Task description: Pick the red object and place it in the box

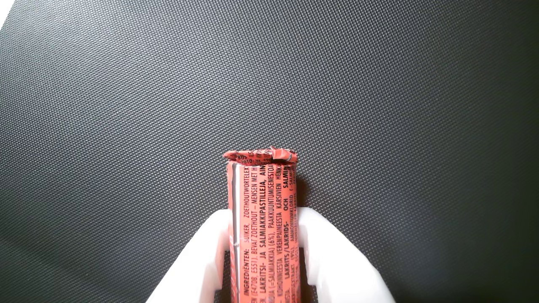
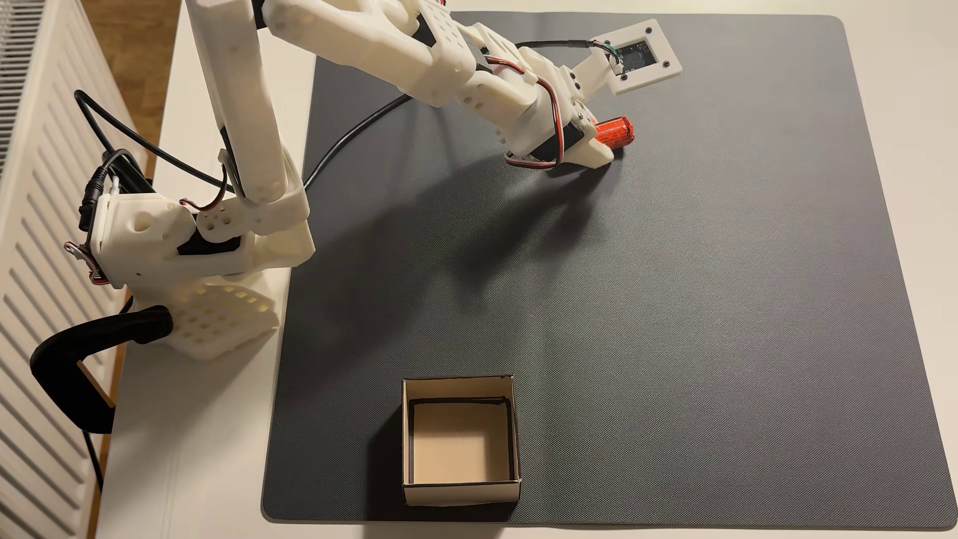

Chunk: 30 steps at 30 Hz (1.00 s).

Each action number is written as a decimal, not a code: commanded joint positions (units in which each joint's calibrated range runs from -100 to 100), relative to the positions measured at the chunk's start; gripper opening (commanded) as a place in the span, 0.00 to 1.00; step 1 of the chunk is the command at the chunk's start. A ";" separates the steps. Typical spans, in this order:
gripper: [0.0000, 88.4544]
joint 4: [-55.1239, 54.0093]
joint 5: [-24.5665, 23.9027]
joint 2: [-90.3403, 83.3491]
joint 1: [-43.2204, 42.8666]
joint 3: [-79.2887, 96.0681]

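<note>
The red object (image 1: 263, 198) is an orange-red cylinder with fine black print, lying low over the dark mat and pointing away from the wrist camera. My white gripper (image 1: 263, 215) has a finger pressed against each of its sides, with the far crimped end sticking out past the tips. In the fixed view the red object (image 2: 616, 131) juts out to the right of the gripper (image 2: 604, 144), near the mat's far side. The box (image 2: 461, 492), open-topped cardboard with a tan floor, stands at the mat's near edge, well apart from the gripper.
A dark textured mat (image 2: 674, 311) covers most of the white table. The arm's base (image 2: 207, 259) is clamped at the left edge, with black cables (image 2: 357, 129) trailing across the mat's far left corner. A radiator (image 2: 36, 207) runs along the left.
</note>
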 commanded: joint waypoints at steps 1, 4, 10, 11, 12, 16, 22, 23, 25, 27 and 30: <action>0.03 3.42 0.02 -7.22 0.30 -0.89; 0.03 11.99 0.02 -16.75 0.59 -2.52; 0.03 27.29 5.91 -36.47 7.13 -4.79; 0.03 28.60 7.32 -39.71 8.69 -4.33; 0.03 29.91 8.67 -42.85 10.47 -4.06; 0.03 32.35 12.27 -54.25 18.78 0.93; 0.03 32.53 12.84 -69.47 31.25 15.35; 0.03 32.53 12.84 -72.02 33.11 17.89; 0.03 32.62 13.63 -77.29 36.08 22.79; 0.03 33.93 14.41 -81.97 38.31 26.14; 0.03 39.79 14.67 -89.02 41.65 28.96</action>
